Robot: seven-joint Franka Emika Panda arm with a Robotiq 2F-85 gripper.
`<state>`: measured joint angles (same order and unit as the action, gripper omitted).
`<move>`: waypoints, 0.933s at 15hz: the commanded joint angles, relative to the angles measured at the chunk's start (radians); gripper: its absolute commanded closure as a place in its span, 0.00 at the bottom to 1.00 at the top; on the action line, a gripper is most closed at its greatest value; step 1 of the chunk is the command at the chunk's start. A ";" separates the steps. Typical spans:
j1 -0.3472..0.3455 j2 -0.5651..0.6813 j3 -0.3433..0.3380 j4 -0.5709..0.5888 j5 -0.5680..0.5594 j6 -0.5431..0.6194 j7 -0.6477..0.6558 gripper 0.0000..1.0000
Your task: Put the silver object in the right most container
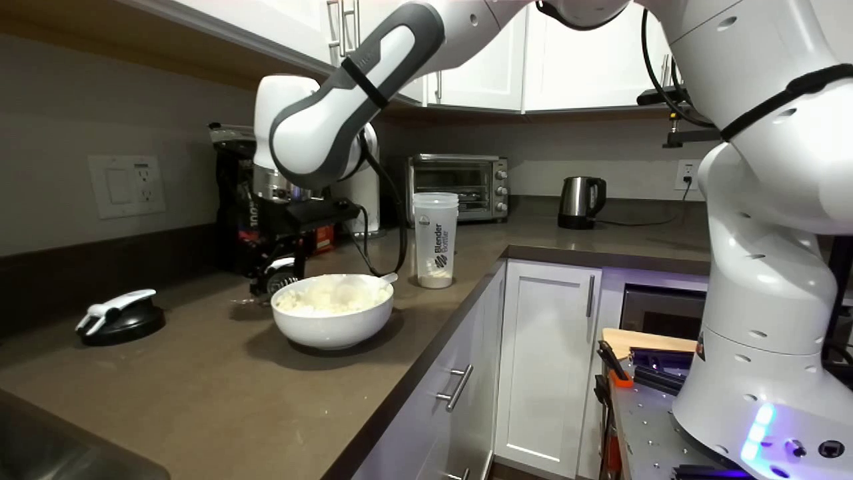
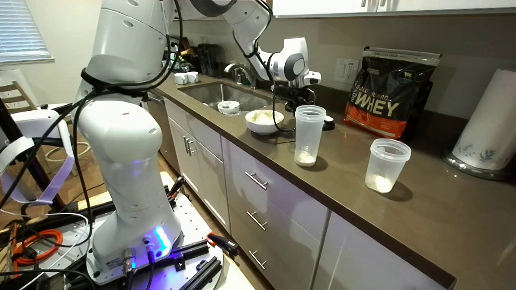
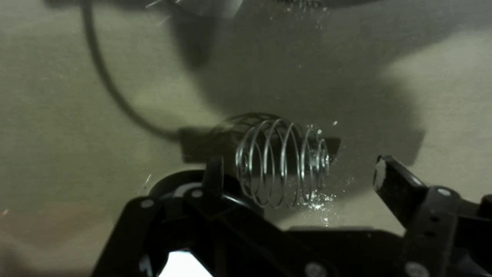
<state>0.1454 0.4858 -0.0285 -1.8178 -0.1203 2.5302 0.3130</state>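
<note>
The silver object (image 3: 283,165) is a ball-shaped coil of thin wire lying on the counter in the wrist view, with white powder around it. My gripper (image 3: 298,171) is open, with one finger on either side of the coil in that view. The coil is nearer the left finger and apart from the right one. In an exterior view my gripper (image 1: 276,267) is low behind the bowl. A tall clear shaker bottle (image 2: 309,135) stands in both exterior views. A shorter clear container (image 2: 387,165) with white powder stands right most in an exterior view.
The white bowl (image 1: 333,320), full of pale food, stands close to my gripper. A black and white lid (image 1: 123,317) lies on the counter (image 1: 253,393). Another dark lid (image 3: 173,181) is beside my left finger. A whey bag (image 2: 387,92) and paper roll (image 2: 487,121) stand along the wall.
</note>
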 commanded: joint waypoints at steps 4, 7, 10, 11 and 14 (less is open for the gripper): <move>-0.031 -0.029 0.020 -0.042 0.065 0.010 -0.044 0.00; -0.032 -0.028 0.021 -0.041 0.078 0.010 -0.044 0.29; -0.030 -0.030 0.019 -0.041 0.079 0.008 -0.041 0.34; -0.030 -0.030 0.019 -0.041 0.079 0.008 -0.041 0.33; -0.029 -0.033 0.017 -0.042 0.076 0.006 -0.040 0.28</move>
<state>0.1331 0.4857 -0.0247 -1.8253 -0.0745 2.5301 0.3122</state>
